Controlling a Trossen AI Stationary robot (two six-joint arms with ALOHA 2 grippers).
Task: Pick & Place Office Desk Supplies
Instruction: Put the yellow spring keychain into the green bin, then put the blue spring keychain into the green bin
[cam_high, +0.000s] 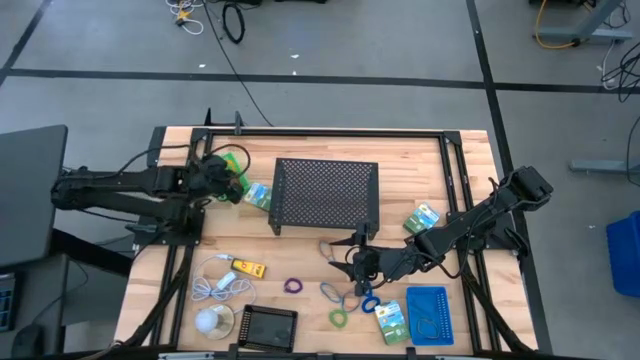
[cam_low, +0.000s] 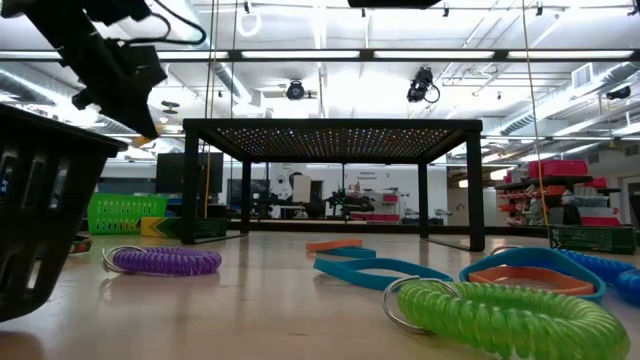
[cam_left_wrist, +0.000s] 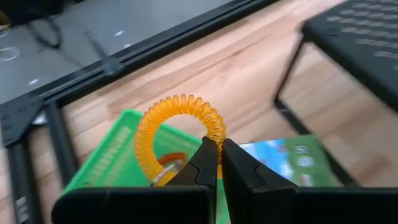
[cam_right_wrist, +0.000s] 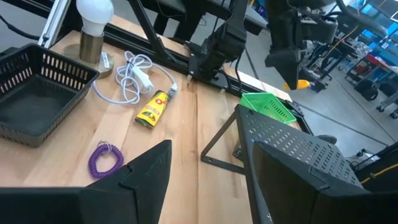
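At the far left of the wooden bench (cam_high: 300, 270), the left gripper (cam_left_wrist: 219, 163) has its jaws pinched together on an orange coil loop (cam_left_wrist: 177, 134), holding it just above the green tray (cam_left_wrist: 112, 158); a green-blue packet (cam_left_wrist: 292, 158) lies beside that tray, next to the black perforated metal stand (cam_high: 326, 192) that occupies the middle of the bench. The right gripper (cam_high: 360, 264) is held high in front of the stand with its jaws spread apart and nothing between them, as the right wrist view shows; a blue loop (cam_high: 331, 292) and another blue loop (cam_high: 369, 303) lie on the wood below it, and the fingers touch neither one. A purple coil loop (cam_high: 293, 286) lies alone to the left of these, and a green coil loop (cam_high: 338, 318) sits nearer the front edge. A second packet (cam_high: 392, 320) rests next to the blue tray (cam_high: 428, 313) at the front right, and a third packet (cam_high: 424, 219) lies to the right of the stand. On the front left are the yellow block (cam_high: 247, 268), a white coiled cable (cam_high: 222, 282), a light bulb (cam_high: 210, 320) and the black tray (cam_high: 269, 326). In the low view, the purple, green and blue loops lie flat on the wood, with an orange band (cam_low: 333, 244) farther back.
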